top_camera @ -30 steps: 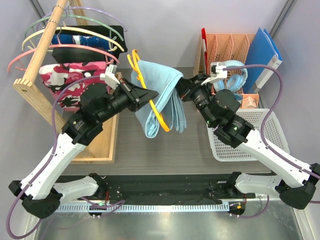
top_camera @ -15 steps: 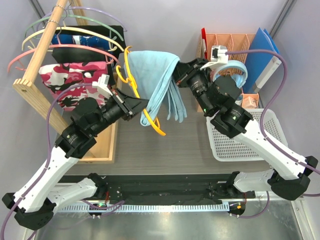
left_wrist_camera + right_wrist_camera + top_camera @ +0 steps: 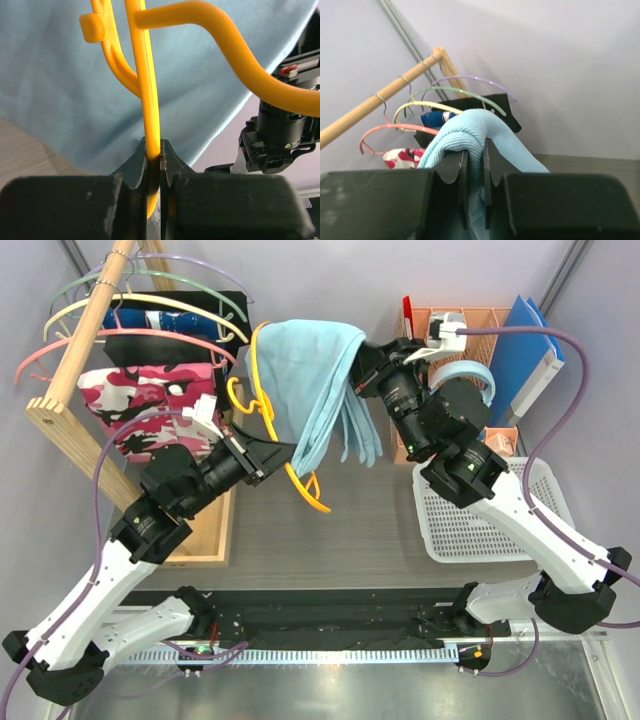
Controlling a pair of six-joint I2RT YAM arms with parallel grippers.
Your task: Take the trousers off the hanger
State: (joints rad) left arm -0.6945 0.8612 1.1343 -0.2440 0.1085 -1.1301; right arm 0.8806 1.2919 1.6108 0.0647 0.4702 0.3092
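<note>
Clamping the hanger [image 3: 149, 100] by its thin yellow bar, the left gripper [image 3: 153, 150] anchors it, while the right gripper [image 3: 475, 150] pinches a fold of the trousers [image 3: 300, 365] and holds that end high. Opposed grips should let the blue cloth, draped through the hanger between the arms, slide free.

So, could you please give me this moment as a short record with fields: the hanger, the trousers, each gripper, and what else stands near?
hanger: yellow-orange, tilted, held up in the air
trousers: light blue, draped over the hanger, not yet off it
left gripper: shut on the hanger's thin bar
right gripper: shut on a fold of the trousers
wooden rack: on the left, carries other hangers and garments
white basket: on the right, under the right arm
</note>
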